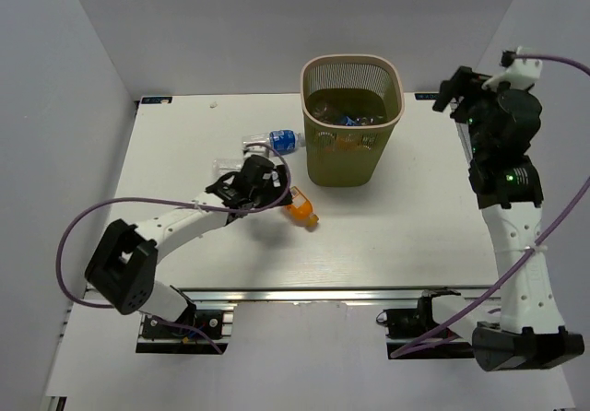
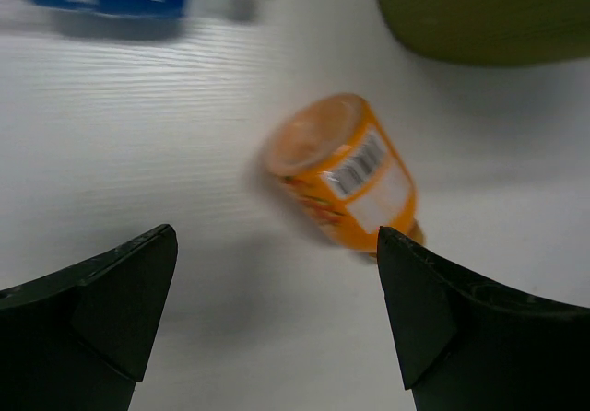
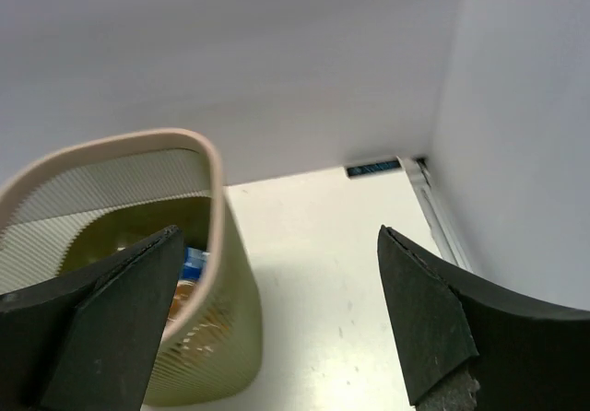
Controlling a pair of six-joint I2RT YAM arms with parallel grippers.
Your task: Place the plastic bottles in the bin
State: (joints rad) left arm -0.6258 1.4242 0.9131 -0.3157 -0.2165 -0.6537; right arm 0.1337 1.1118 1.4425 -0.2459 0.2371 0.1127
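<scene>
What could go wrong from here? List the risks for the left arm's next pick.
1. The orange bottle lies on its side, off-centre toward one finger of the open left end effector. Closing could roll it away rather than grip it.
2. The bin stands close by, so a low swing may knock it.

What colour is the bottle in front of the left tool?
Orange bottle, white barcode label; best in left wrist view.

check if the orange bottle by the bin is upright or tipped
Tipped: the orange bottle lies on its side on the table, label facing up.
</scene>
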